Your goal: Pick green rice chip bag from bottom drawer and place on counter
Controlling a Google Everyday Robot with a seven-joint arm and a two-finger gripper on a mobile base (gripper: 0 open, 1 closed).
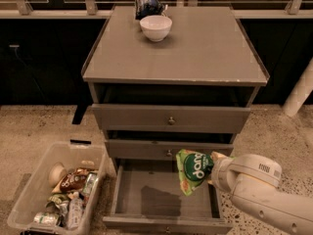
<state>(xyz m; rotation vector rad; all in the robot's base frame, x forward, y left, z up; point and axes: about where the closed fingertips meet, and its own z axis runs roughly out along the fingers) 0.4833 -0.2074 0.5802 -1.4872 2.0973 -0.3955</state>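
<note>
Lab-like room: speckled floor [39,126], clutter bin [22,202]; gripper [213,169] holds green rice chip bag [193,169] over bottom drawer [146,180].

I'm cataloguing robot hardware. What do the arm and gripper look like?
Smooth, rounded cream-white arm with a ringed wrist collar bearing small dark markings; no cables show. The gripper, lower right against the bright green foil snack bag, is mostly hidden.
</note>
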